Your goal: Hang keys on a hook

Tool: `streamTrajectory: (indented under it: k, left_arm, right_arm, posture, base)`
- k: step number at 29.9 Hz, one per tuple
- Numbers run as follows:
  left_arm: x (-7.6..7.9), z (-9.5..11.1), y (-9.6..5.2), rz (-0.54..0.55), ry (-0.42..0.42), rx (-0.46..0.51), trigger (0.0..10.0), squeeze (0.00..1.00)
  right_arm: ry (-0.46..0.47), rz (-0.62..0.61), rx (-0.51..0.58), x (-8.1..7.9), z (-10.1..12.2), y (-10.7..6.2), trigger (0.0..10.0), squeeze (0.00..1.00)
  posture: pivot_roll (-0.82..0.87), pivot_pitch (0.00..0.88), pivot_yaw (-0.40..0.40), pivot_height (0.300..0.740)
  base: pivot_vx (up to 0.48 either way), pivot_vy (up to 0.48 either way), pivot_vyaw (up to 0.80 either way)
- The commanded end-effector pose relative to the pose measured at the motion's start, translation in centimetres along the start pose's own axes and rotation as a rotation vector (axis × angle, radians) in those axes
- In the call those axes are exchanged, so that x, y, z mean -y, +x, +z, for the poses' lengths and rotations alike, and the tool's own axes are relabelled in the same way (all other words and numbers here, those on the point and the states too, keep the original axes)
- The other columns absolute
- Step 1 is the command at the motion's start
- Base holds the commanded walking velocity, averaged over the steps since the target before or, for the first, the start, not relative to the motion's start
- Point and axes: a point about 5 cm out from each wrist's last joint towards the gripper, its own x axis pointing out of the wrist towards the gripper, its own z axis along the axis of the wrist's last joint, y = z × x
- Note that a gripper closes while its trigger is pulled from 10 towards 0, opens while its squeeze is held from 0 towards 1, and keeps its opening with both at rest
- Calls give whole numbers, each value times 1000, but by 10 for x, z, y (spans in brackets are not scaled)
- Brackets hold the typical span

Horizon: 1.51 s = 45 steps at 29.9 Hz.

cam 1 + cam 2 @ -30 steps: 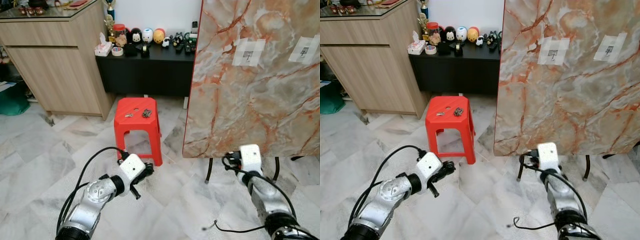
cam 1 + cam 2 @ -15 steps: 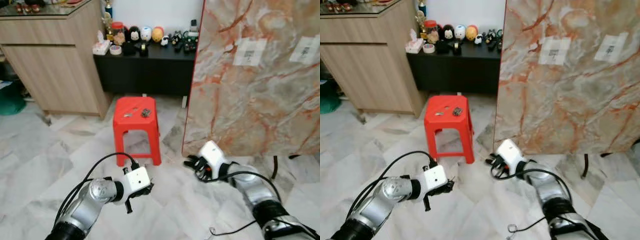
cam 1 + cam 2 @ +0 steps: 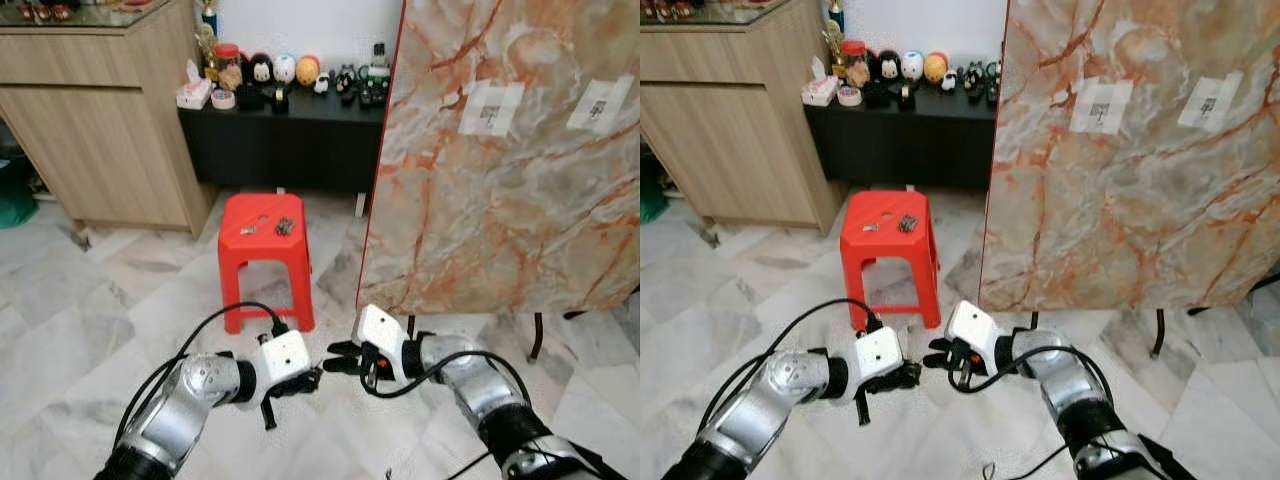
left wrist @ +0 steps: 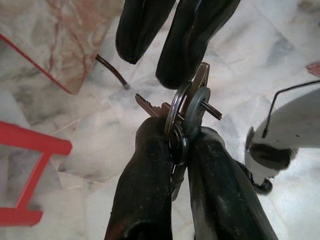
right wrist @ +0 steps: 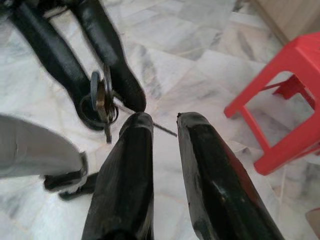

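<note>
The bunch of keys (image 4: 182, 117) on its ring is clamped between the two black fingers of the left gripper (image 4: 181, 145), the ring and key blades sticking out past the fingertips. Tip to tip with it is the right gripper (image 5: 159, 122), its fingers parted with a narrow gap and holding nothing; the keys sit just off one of its fingertips (image 5: 141, 121), and whether they touch cannot be told. Both grippers meet low over the pale marble floor (image 3: 70, 300), the left gripper (image 3: 312, 378) reaching in from the left and the right gripper (image 3: 340, 357) from the right.

Just beyond the grippers stands a red plastic stool (image 3: 264, 252) with a few small dark items (image 3: 284, 227) lying on its seat. Beyond the right gripper and off to its right rises an orange-veined marble-patterned board (image 3: 500, 160) on thin dark legs, carrying two taped patches, each with a small hook (image 3: 487, 108). Farther back are a low black cabinet (image 3: 280, 140) lined with figurines and, to its left, a wooden cabinet (image 3: 100, 110).
</note>
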Motion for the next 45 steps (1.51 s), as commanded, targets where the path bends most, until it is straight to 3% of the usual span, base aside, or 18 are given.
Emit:
streamTrajectory:
  k: [1, 14, 21, 27, 32, 45]
  left_arm:
    - [4, 4, -1, -45, 2, 11, 10000, 0]
    - [7, 10, -8, -135, 17, -14, 10000, 0]
    - [8, 16, -9, -182, 38, -13, 10000, 0]
    - [12, 22, -9, -242, 51, 0, 10000, 0]
    - [12, 26, -7, -260, 72, -1, 10000, 0]
    - [11, 33, -4, -275, 74, 24, 10000, 0]
  right_arm:
    - [-46, 38, -5, 1, 7, -3, 10000, 0]
    - [-174, 236, -98, -2, 9, -13, 10000, 0]
    - [-262, 264, -192, -1, 4, -14, 10000, 0]
    - [-339, 234, -175, 3, 12, -11, 10000, 0]
    - [-400, 283, -175, -1, 15, -10, 10000, 0]
    - [-456, 386, -171, -10, 15, -7, 10000, 0]
  posture:
    - [95, 0, -95, 728]
    - [103, 0, -107, 728]
    - [110, 0, -113, 728]
    - [108, 0, -112, 728]
    - [109, 0, -114, 728]
    - [108, 0, -114, 728]
  base:
    - [0, 0, 0]
    - [0, 0, 0]
    - [0, 0, 0]
    - [0, 0, 0]
    - [0, 0, 0]
    - [0, 0, 0]
